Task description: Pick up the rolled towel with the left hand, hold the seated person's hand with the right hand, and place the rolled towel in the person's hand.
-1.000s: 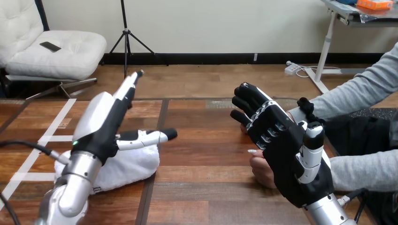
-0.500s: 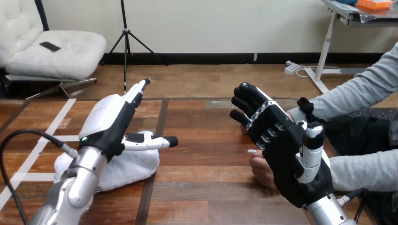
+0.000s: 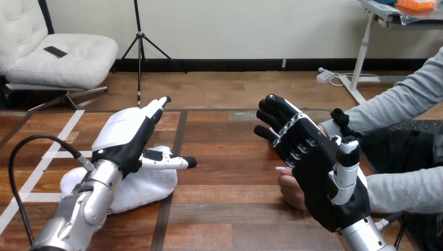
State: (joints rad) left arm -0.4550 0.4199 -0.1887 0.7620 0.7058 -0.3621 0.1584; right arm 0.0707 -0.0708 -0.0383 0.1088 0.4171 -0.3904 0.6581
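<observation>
1. The left hand [image 3: 128, 135] is hovering over the rolled towel [image 3: 143, 187], its white back turned upward. Its fingers are stretching straight forward and spread apart, gripping nothing.
2. Its thumb is pointing sideways toward the table's middle, above the towel's far edge. Whether it is touching the cloth cannot be told.
3. The left forearm [image 3: 83, 209] is rising from the view's lower left corner and crossing the towel's near end.
4. The rolled towel is lying on the wooden table [image 3: 224, 157] at the left, under the left hand and well apart from the person's hand [image 3: 290, 189].
5. The right hand [image 3: 316, 167] is standing with its black palm toward the camera, fingers extending forward and leftward, not curled.
6. The person's hand is lying just beneath and beside the right hand. No grip around it is showing.
</observation>
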